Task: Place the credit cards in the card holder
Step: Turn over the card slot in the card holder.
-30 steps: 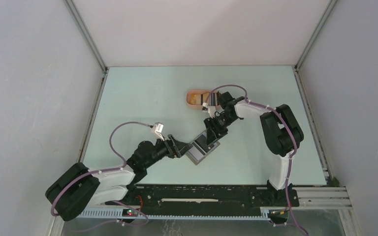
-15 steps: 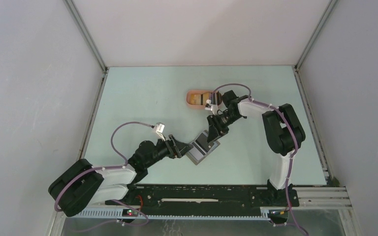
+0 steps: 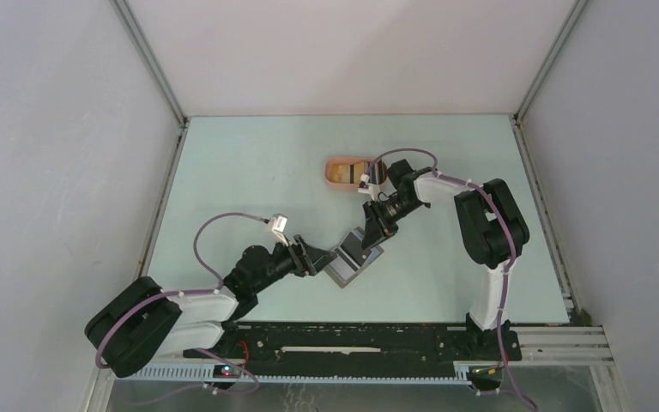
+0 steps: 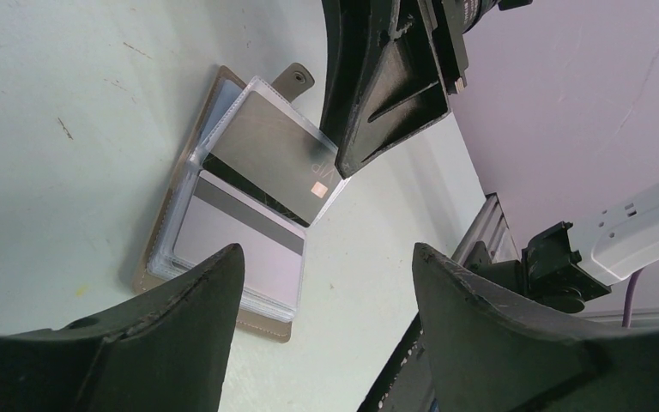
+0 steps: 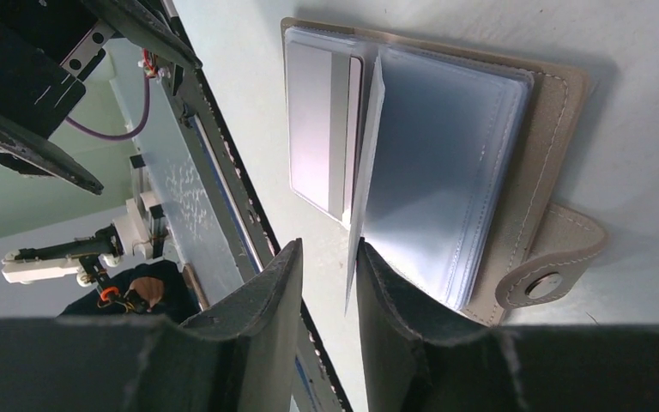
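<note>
Layout, top view: card holder (image 5: pixel 446 163) lies open on the table (image 3: pixel 249 172), near the middle and toward the near edge, clear sleeves facing up. Snap tab (image 5: pixel 542 286) is folded out flat. Pink tray (image 3: pixel 335 163) sits at 12 o'clock from the holder, well apart, with an orange-yellow card (image 3: pixel 341 174) in it; other contents too small to tell.

Left gripper (image 4: pixel 326 266): at 9 o'clock of the holder, jaws wide, nothing between them, not touching the holder as far as I can see.

Right gripper (image 5: pixel 328 253): at 1 o'clock of the holder, over its far edge. Jaws narrow, with a gap visible. A thin raised leaf runs into that gap and lies against one finger; no clamp from both sides is visible. The leaf is a clear sleeve page of the holder, not a card edge.

Cards in the holder: pale striped card (image 4: pixel 236 245) on the near page, seated. Dark card (image 4: pixel 279 159) with a chip on the raised leaf, above the far page, one corner just beside the right fingers; unclear if fully inside its sleeve.

Step in hand (judgement): seating the dark card, or parting a sleeve for the next one.

Next move needs: a light pinch on the leaf without dragging the holder. The left gripper probably has to pin the near page. More cards then come from the tray at 12 o'clock.

Risk: the holder may slide or flip shut.
</note>
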Available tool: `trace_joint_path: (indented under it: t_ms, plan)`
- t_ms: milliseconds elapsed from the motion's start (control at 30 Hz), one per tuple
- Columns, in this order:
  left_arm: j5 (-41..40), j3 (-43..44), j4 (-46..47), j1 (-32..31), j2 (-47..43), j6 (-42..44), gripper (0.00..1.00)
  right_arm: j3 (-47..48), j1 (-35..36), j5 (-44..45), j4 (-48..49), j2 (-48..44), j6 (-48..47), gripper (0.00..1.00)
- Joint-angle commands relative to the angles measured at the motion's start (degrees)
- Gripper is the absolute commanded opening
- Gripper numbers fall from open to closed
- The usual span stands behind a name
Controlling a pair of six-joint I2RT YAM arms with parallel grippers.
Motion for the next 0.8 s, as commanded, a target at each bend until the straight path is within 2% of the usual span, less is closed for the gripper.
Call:
trace_joint_path:
  t_ms: [0, 767]
  plan:
    - [0.7, 2.2, 2.3, -0.2, 0.3, 0.0, 0.76, 1.9, -0.6, -2.5, -0.4, 0.4, 0.7, 0.36]
    - [0.6, 1.6, 3.6, -0.2, 1.5, -0.5, 0.76, 1.8, -0.9, -5.5, -0.7, 0.8, 0.5, 0.23]
